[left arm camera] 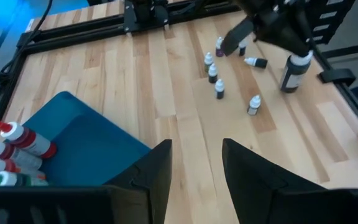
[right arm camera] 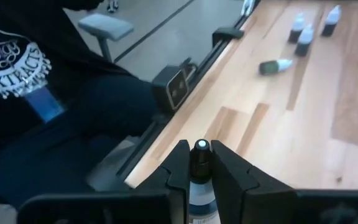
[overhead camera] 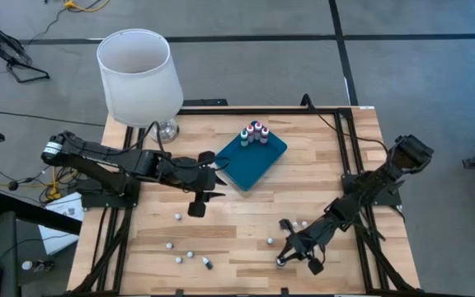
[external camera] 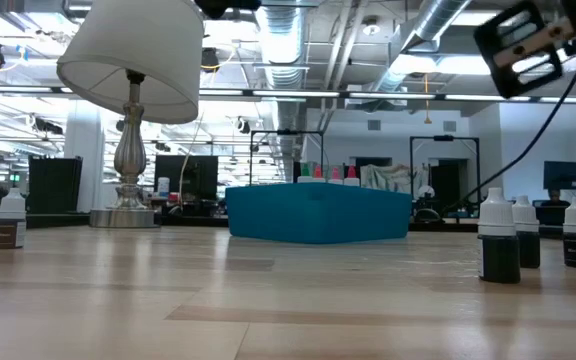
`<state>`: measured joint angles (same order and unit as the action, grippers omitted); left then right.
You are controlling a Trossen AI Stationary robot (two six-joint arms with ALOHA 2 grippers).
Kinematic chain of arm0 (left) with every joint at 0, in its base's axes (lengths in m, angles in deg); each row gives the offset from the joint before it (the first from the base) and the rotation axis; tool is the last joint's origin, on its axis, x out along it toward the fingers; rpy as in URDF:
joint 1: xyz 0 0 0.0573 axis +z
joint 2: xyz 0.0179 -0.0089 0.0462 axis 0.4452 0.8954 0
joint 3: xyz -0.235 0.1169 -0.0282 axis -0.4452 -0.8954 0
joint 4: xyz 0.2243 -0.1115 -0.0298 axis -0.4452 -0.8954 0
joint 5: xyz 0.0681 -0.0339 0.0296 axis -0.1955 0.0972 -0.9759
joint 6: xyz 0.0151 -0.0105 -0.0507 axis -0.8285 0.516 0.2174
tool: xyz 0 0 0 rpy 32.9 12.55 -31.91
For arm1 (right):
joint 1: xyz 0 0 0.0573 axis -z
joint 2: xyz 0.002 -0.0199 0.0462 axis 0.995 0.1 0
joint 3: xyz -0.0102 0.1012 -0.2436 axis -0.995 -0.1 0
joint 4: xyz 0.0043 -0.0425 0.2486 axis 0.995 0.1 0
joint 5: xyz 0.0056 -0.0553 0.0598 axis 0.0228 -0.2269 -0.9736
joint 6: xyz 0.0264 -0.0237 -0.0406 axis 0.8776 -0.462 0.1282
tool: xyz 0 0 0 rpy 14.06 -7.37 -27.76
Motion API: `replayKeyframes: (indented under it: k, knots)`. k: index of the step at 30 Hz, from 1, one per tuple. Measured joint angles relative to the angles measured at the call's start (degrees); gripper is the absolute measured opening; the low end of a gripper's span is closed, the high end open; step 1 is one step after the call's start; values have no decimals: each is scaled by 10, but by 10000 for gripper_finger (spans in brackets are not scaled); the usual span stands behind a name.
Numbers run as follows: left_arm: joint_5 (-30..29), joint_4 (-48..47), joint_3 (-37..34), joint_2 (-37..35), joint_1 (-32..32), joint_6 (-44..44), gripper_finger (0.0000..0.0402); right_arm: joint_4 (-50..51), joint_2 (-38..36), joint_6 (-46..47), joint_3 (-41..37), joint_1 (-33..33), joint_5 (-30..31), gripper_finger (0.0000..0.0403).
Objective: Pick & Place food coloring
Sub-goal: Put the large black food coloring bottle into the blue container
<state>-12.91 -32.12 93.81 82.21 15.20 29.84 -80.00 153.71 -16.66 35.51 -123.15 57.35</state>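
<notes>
High view, right gripper (overhead camera: 284, 260): near the table's front edge, fingers clamped on a dark-capped food coloring bottle (right arm camera: 201, 177).
Left gripper (overhead camera: 218, 177): fingers apart, beside the teal rounded rectangular tray (overhead camera: 258, 161).
Loose bottles (overhead camera: 190, 255): scattered on the light wooden table (overhead camera: 237, 223).

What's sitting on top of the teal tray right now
A small cluster of food coloring bottles with red, white and green tops stands at one corner of the teal tray. The rest looks bare; their exact count is unclear.
</notes>
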Motion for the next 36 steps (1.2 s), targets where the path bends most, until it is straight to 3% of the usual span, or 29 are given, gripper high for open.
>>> replayKeyframes:
  k: [4, 11, 20, 27, 36]
  knots:
    - [-11, -12, 0, 0, 0, -17, 135, 17, -37, -25, 0, 19, 6, 37]
    - [-25, -15, 0, 0, 0, -46, 135, 79, -134, -78, 0, 73, 75, 37]
    - [-67, -61, 0, 0, 0, -53, 135, 140, -240, -143, 1, 223, 107, 38]
    - [-68, -66, 0, 0, 0, -56, 135, 147, -254, -179, 1, 355, 104, 42]
    - [-96, -71, 0, 0, 0, -57, 135, 189, -252, -154, 1, 495, 78, 43]
